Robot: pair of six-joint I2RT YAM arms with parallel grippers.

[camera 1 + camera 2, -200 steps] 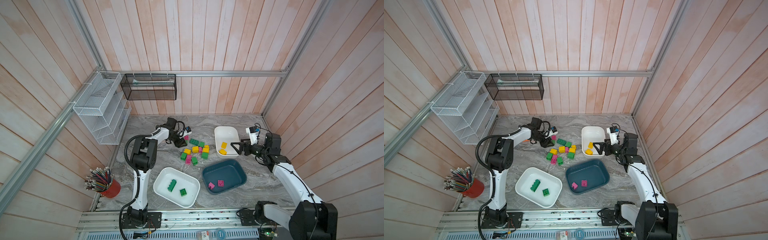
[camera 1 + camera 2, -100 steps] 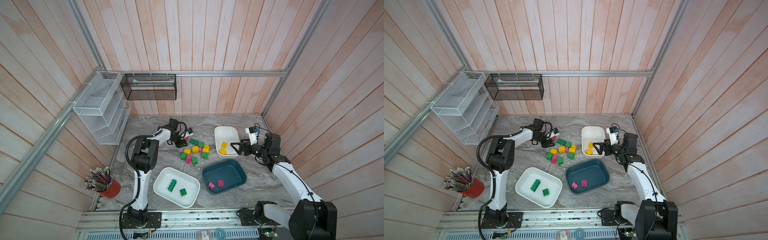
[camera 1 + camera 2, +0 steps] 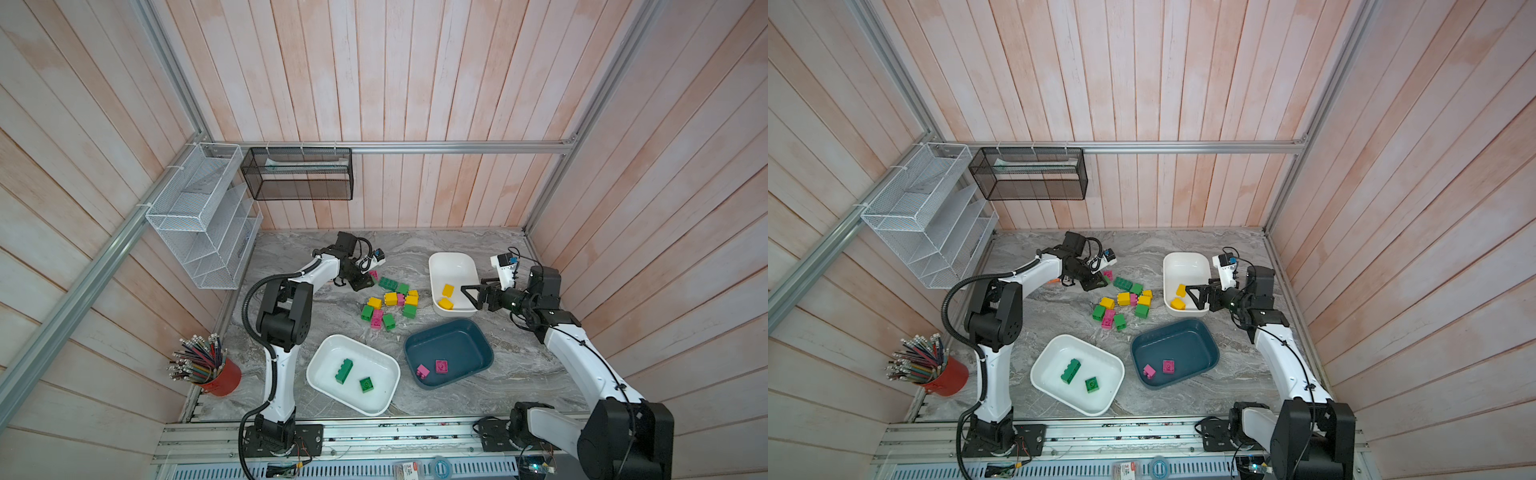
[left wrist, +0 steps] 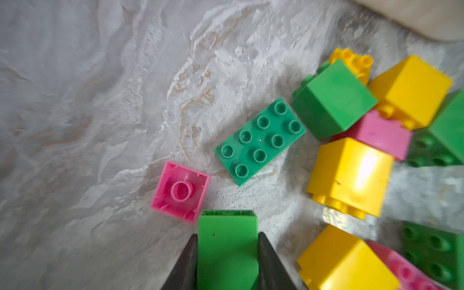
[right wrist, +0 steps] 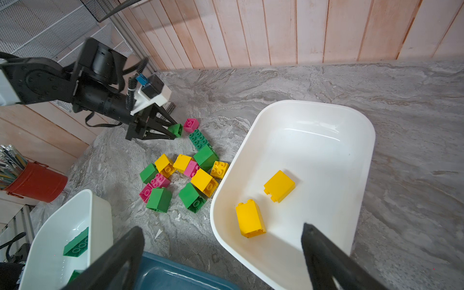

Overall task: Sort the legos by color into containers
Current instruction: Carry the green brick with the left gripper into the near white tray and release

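Surface: grey marbled surface (image 3: pixel 415 245), matt and veined, walled by pale pink wooden planks.
Green container: glossy white rounded-rectangular plastic tub (image 3: pixel 361 353) near the left arm's base, holding one oblong and one square green brick.
Pink container: dark teal plastic tub (image 3: pixel 457 345) of the same shape, just beside the first, holding two pink bricks.
Yellow container: second white plastic tub (image 3: pixel 453 266), further back on the right, holding two yellow bricks.
Unsorted legos: loose cluster of studded green, yellow and pink bricks (image 3: pixel 390 301) on the surface between the three tubs.
Right pincer (image 5: pixel 222 228): black, spread wide, empty, over the yellow container's rim; it sits where it was a second ago.
Left pincer (image 4: pixel 227 236): black tapered fingers pinching the smooth sides of a bright green square brick (image 5: pixel 175 129) at the cluster's far edge; a second ago they stood wider apart.
Neighbours: dark green eight-stud oblong brick (image 4: pixel 259 141) and pink square brick (image 4: pixel 179 192), hollow face showing, just beside the held one.
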